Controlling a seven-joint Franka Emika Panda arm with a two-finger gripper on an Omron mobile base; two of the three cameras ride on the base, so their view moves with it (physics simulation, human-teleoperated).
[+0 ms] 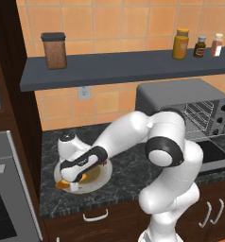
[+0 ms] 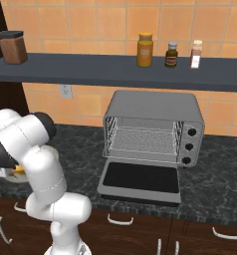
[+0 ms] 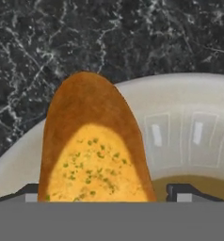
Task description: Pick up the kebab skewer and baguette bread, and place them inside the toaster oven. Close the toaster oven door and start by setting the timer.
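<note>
The grey metal toaster oven [image 2: 153,129] stands on the black speckled stone counter [image 2: 215,184] with its wire rack bare and its dark glass door [image 2: 140,182] folded down flat, so by the look of it nothing is loaded yet: both foods, the closing of the door and the timer knob all remain to do. The work in hand seems to be the first pickup. The white arm reaches down to a shallow, glossy white plate [image 1: 98,182] at the left end of the counter, and the tool [image 3: 107,196] sits low over the golden-orange baguette bread [image 3: 92,150], its dark fingers spread wide, one on each side of the loaf, not yet pinching it. The baguette lies on the plate with its tapered, browned crust end pointing away from the hand; its top is paler yellow, matte and flecked with green. The plate's rim looks smooth and reflective. I cannot make out the kebab skewer with any certainty under the hand.
</note>
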